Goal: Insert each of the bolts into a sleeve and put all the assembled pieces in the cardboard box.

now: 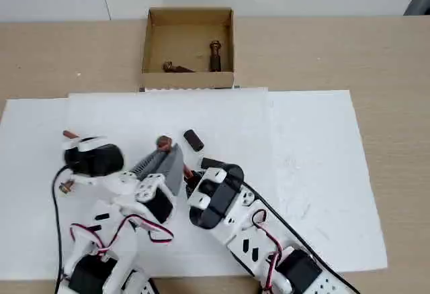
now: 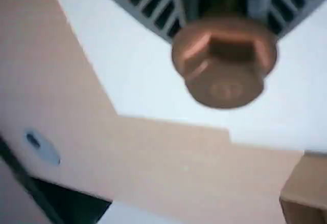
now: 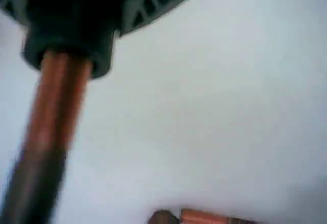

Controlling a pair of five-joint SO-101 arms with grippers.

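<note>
My left gripper (image 1: 168,154) is shut on a copper bolt (image 2: 224,63), whose hex head (image 1: 163,142) pokes out past the grey ribbed fingers (image 2: 145,1). Just to its right, my right gripper (image 1: 201,171) is shut on a black sleeve (image 3: 66,42). A copper shaft (image 3: 51,132) runs out of that sleeve. The two grippers meet low over the white paper. A loose black sleeve (image 1: 193,139) lies just beyond them. The cardboard box (image 1: 189,78) stands at the back with two assembled pieces (image 1: 215,55) inside.
A white paper sheet (image 1: 302,173) covers the table's middle. One loose bolt (image 1: 69,134) lies at the far left of the paper and another (image 1: 66,186) sits nearer, beside the left arm's black motor (image 1: 94,160).
</note>
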